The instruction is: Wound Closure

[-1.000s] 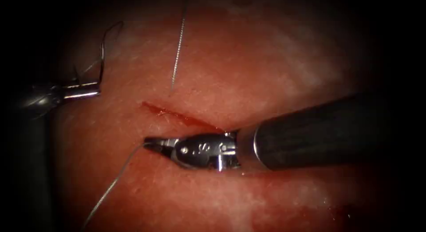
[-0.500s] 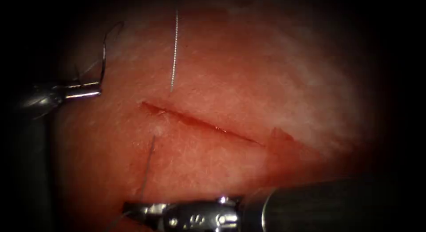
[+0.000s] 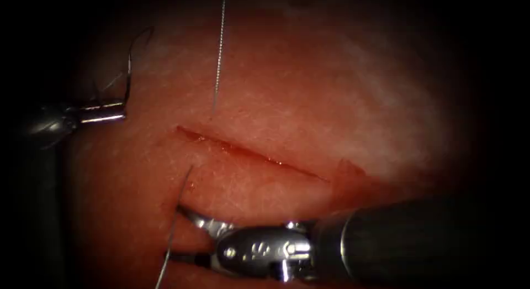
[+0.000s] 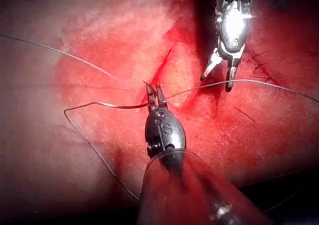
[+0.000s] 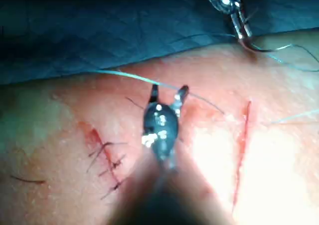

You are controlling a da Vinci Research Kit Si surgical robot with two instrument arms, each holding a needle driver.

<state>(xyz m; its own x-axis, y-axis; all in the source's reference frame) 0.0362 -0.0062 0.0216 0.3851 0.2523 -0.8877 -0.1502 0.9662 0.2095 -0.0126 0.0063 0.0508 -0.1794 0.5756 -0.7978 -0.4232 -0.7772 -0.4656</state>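
The right tool (image 3: 185, 234), its clevis stamped with what reads as an "S", stands with jaws parted and empty below the cut (image 3: 251, 152), the thread (image 3: 175, 225) running between them. The left tool (image 3: 118, 111), off the tissue's (image 3: 309, 84) left edge, is clenched on the curved needle (image 3: 129, 68) near one end, clear of the tissue. In the right wrist view, blue drape (image 5: 99, 31) lies beyond the tissue.
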